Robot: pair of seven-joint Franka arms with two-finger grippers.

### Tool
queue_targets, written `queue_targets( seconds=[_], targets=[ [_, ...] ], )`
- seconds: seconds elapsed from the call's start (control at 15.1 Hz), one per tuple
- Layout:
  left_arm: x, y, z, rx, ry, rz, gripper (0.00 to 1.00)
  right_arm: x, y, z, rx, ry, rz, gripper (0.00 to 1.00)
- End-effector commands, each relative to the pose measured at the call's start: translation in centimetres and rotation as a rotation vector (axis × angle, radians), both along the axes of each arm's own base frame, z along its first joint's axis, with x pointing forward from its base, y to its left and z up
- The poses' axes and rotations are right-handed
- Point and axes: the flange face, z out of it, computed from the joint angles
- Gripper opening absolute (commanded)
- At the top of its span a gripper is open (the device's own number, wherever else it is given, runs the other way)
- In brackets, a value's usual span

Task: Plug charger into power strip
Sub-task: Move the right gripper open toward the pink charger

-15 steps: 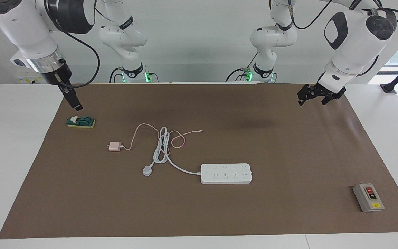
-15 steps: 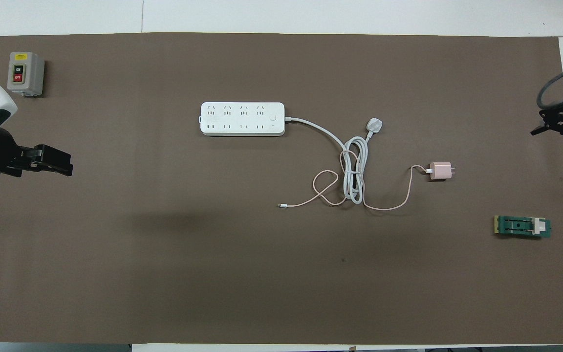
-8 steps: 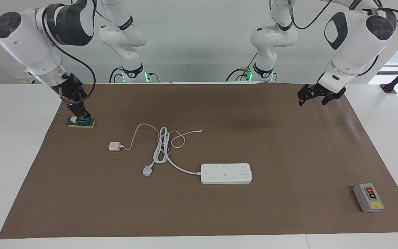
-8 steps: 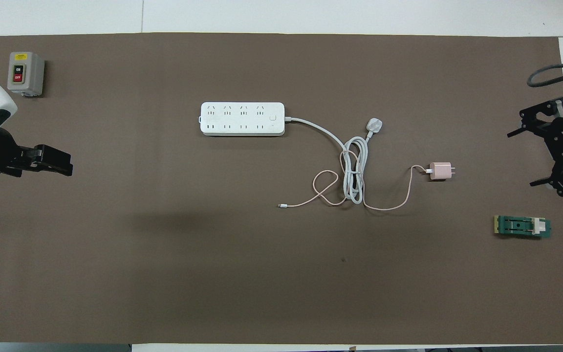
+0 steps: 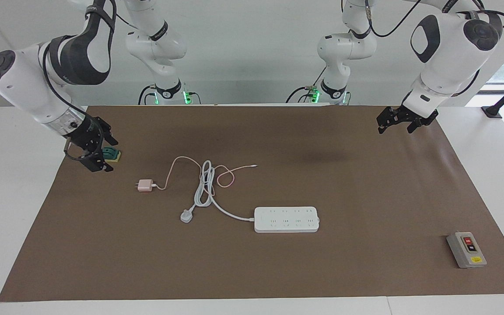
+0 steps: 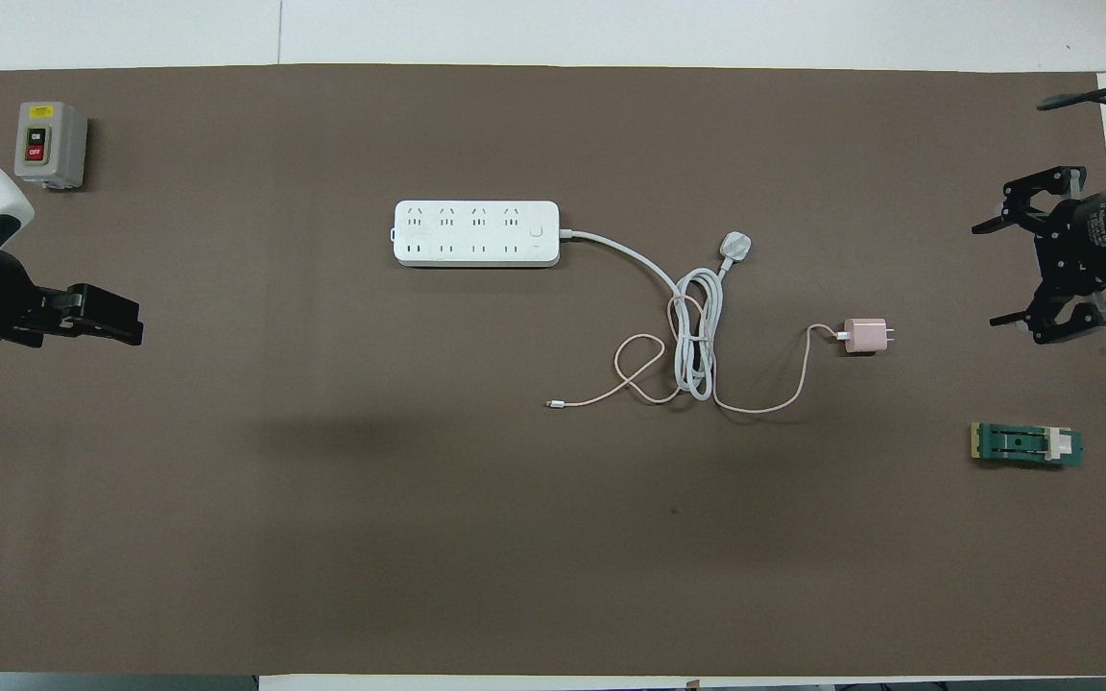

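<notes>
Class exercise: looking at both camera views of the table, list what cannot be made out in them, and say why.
- Green block, facing view: mostly covered by the right gripper in front of it.
- Left gripper, overhead view: its arm is cut off by the edge.
- Power strip sockets, both views: too small to tell their types.
- Charger prongs and cable-end connector: too small for detail.
- Switch box label text: too small to read.

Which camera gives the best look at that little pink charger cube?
The overhead view. There the charger lies in the open, with its two prongs and the start of its thin pink cable visible. In the facing view the charger is also unobstructed, but seen at a slant, so its prongs are harder to make out.
</notes>
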Motion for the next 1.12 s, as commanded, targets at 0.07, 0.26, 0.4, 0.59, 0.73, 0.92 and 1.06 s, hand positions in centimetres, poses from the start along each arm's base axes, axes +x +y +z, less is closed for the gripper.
queue_targets(
  seconds=[0.07,0.26,0.4,0.59,0.73,0.92,1.06],
  targets=[
    [-0.5,0.2,0.6,0.005,-0.002,-0.009,1.00,-0.8,0.3,-3.9,0.050,0.026,-0.011,1.00],
    [-0.5,0.3,0.6,0.005,-0.003,-0.007,1.00,-1.7,0.4,-6.3,0.086,0.014,-0.024,1.00],
    [-0.5,0.2,0.6,0.005,-0.003,-0.009,1.00,-2.4,0.6,-8.3,0.132,-0.009,-0.026,1.00],
    [-0.5,0.3,0.6,0.005,-0.003,-0.007,1.00,-2.5,-1.1,-10.5,0.210,-0.020,-0.022,1.00],
    [-0.5,0.2,0.6,0.005,-0.003,-0.009,1.00,-2.6,-1.9,-11.5,0.225,-0.021,0.001,1.00],
    [-0.5,0.3,0.6,0.005,-0.003,-0.007,1.00,-2.7,-3.1,-13.8,0.296,-0.025,-0.013,1.00],
    [-0.5,0.2,0.6,0.005,-0.002,-0.009,1.00,-2.8,-3.4,-15.3,0.312,-0.015,-0.007,1.00]
  ],
)
